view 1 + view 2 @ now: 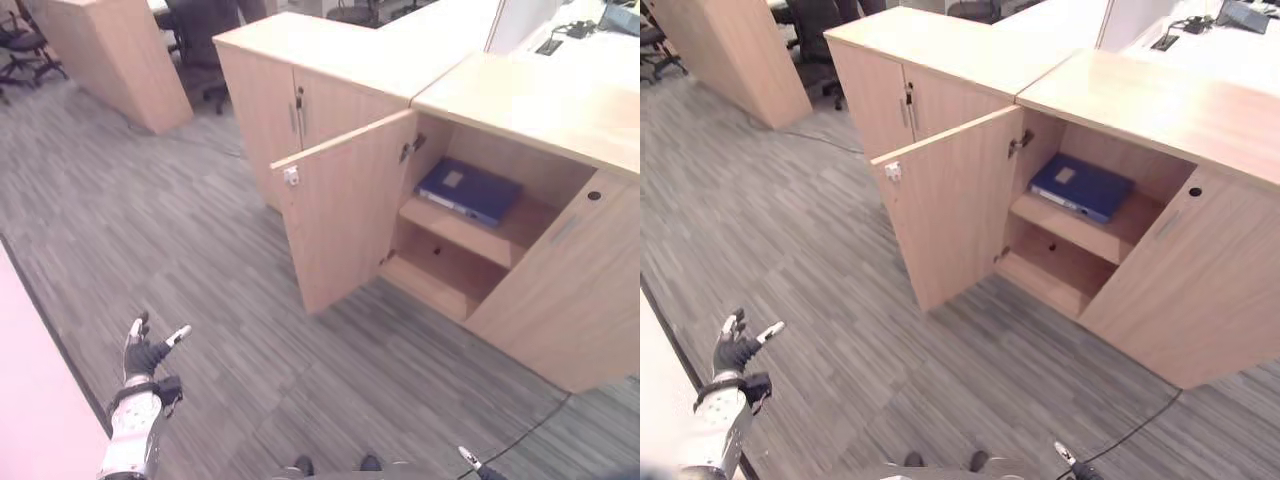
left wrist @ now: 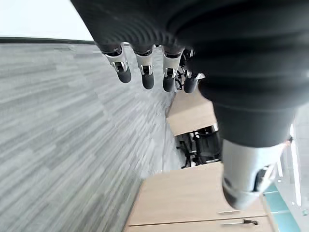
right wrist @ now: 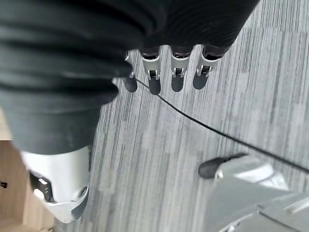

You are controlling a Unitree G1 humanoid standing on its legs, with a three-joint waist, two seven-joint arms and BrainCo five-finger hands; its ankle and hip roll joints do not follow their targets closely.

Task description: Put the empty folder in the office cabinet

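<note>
Folder lay flat on the cabinet's upper shelf, long axis running side to side. Your left hand and right hand were both spread, empty, well short of cabinet; door stood ajar.

Left arm: raised at the robot's lower left, forearm nearly level.
Left hand: held above the floor, fingers and thumb spread and relaxed, nothing held.
Right hand: hung low at the right, fingers straight, pointed downward, nothing gripped.
</note>
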